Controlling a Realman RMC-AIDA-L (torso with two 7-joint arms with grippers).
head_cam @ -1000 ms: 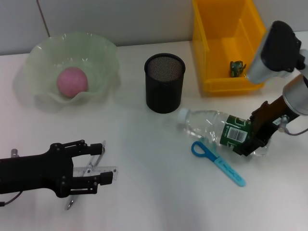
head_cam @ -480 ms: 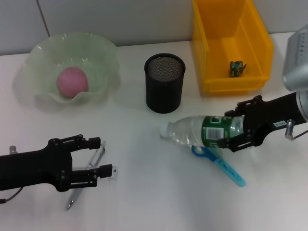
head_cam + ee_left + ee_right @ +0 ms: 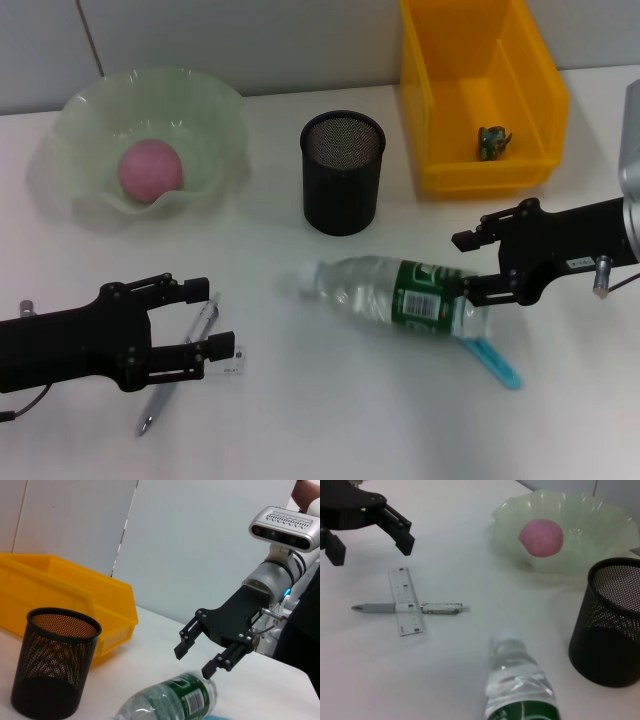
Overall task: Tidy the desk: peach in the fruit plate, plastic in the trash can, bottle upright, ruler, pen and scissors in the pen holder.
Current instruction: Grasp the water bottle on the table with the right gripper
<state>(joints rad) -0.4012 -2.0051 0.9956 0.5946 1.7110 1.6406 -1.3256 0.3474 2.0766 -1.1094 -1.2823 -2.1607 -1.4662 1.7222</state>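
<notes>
Bottle (image 3: 395,297) lies flat, clear, green-labelled; right pincer (image 3: 468,264) apart at its base; left pincer (image 3: 205,322) apart.

The bottle (image 3: 392,299) has slid left and now covers most of the scissors (image 3: 497,362); the right gripper (image 3: 476,266) has let go.

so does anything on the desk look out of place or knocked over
Yes. The bottle lies on its side mid-desk, base at the open right claw, partly covering the blue scissors. Near the open left claw, the ruler lies across the pen, outside the pen holder.
</notes>
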